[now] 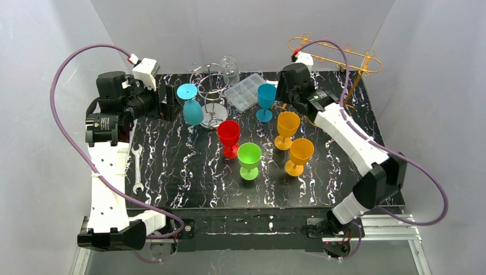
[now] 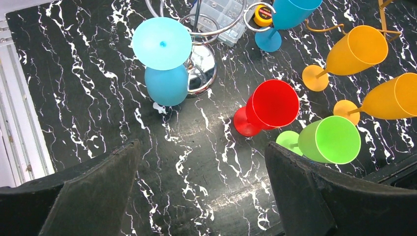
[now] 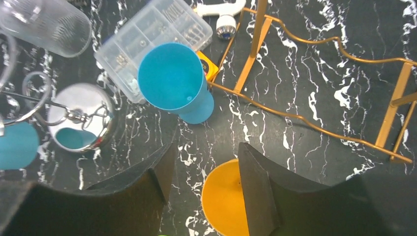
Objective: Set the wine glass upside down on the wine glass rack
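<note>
The black marbled tabletop [image 1: 172,183] carries two racks: a chrome rack [image 2: 202,69] at the middle back and a gold rack [image 3: 393,109] at the back right. I take the light-blue wine glass [image 2: 166,81] to be the task's piece, since it is the only one turned over. It sits right against the chrome rack with its round foot at the level of the ring. Whether it hangs free or its rim rests on the tabletop I cannot tell. Its long axis runs near vertical with a slight lean, foot up and mouth down. It looks like moulded plastic, so it is probably light, stiff and smooth enough to slip, hard to break but easily knocked off or tipped. The stem just under the foot, or the narrow part of the bowl, seems the safest hold. The left gripper [image 2: 202,147] hovers short of the glass, its jaws spread wide and empty. The right gripper [image 3: 206,150] has its jaws partly apart with nothing in them. A teal glass [image 3: 172,78] stands upright ahead of it, and an orange glass [image 3: 221,196] shows below the gap.
</note>
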